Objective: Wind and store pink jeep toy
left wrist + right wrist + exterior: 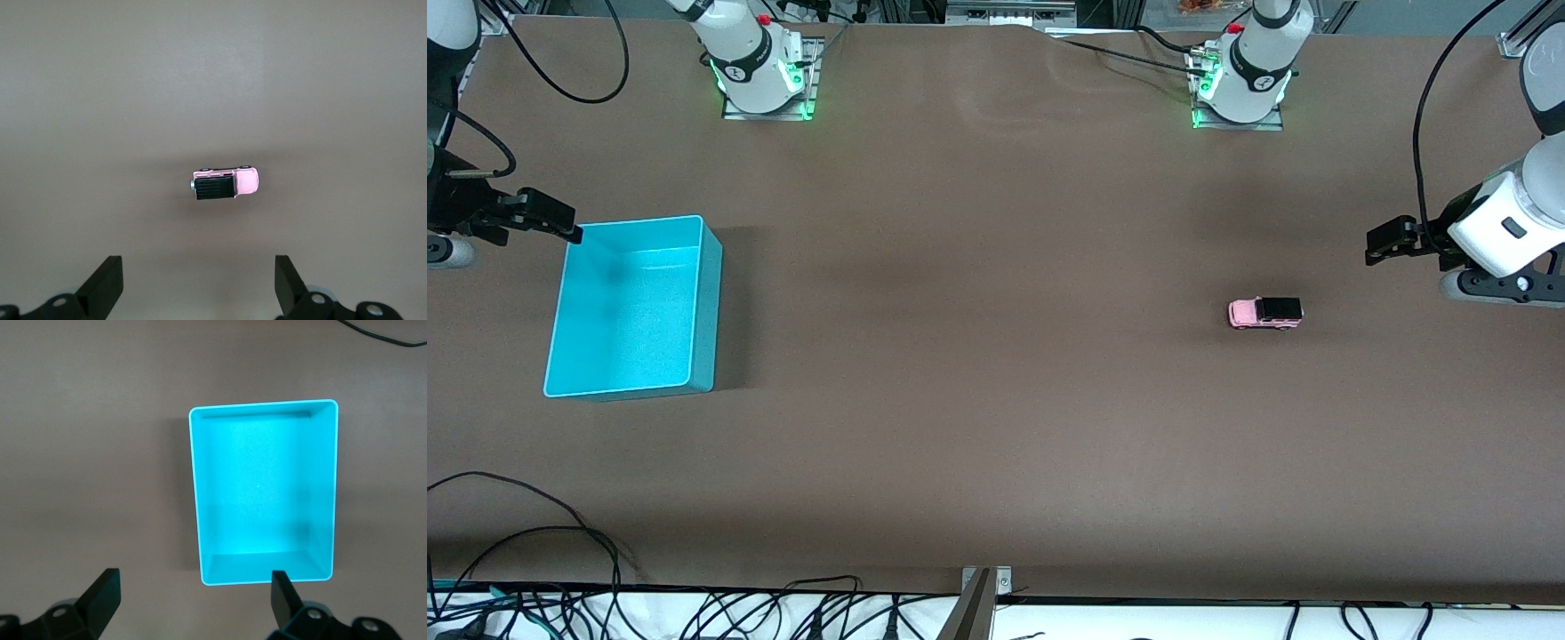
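On brown table (996, 400), toward left arm's end: pink jeep (1265, 313), upright on its wheels, black roof up, standing alone on bare cloth. Seen from left wrist, jeep (223, 184) lying lengthwise across the frame, pink hood at one end, black roof at the other, ahead of the fingertips and roughly centred on the gap between them, well apart from both. Left gripper (1383, 242) up in the air over the table's edge at left arm's end, released, jaws spread wide, nothing between them; in its own wrist view (199, 283) two dark fingers (107, 283) parted with only bare cloth in the gap. No contact with jeep.

Toward right arm's end: turquoise bin (710, 293), open top, nothing visible inside, standing far from jeep with a long stretch of table between. Right gripper (551, 218) hanging over the bin's corner farther from the front camera, likewise released, jaws wide, holding nothing; from right wrist (193, 600), bin (200, 520) filling the middle of the view, its short wall lying just ahead of the parted fingers (103, 597).

Farthest back: both arm bases bolted along the table's top edge, green lights glowing at their feet.
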